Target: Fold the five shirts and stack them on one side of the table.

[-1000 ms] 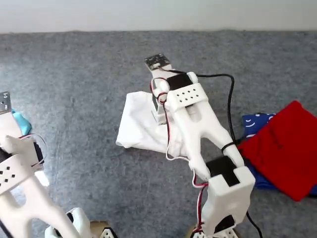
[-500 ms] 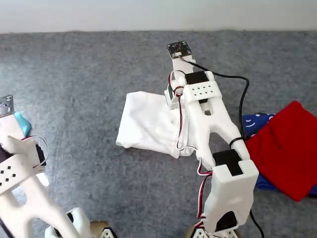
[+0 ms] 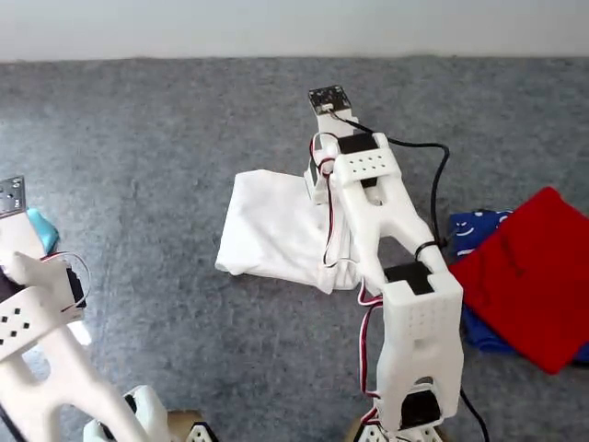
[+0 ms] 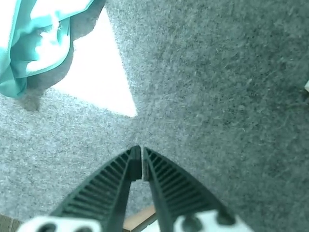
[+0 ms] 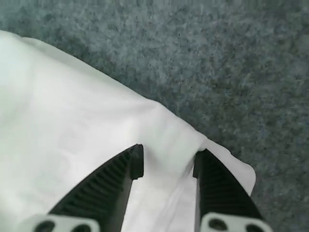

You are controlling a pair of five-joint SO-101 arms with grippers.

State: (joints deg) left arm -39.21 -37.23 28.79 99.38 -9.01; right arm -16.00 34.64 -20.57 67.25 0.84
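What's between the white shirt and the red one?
The right arm over grey carpet, plus a blue shirt edge under the red shirt, in the high view.

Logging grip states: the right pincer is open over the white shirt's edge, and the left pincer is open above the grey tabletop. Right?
No: the left pincer is shut above the grey tabletop, as the left wrist view shows. The right pincer is open over the edge of the white shirt.
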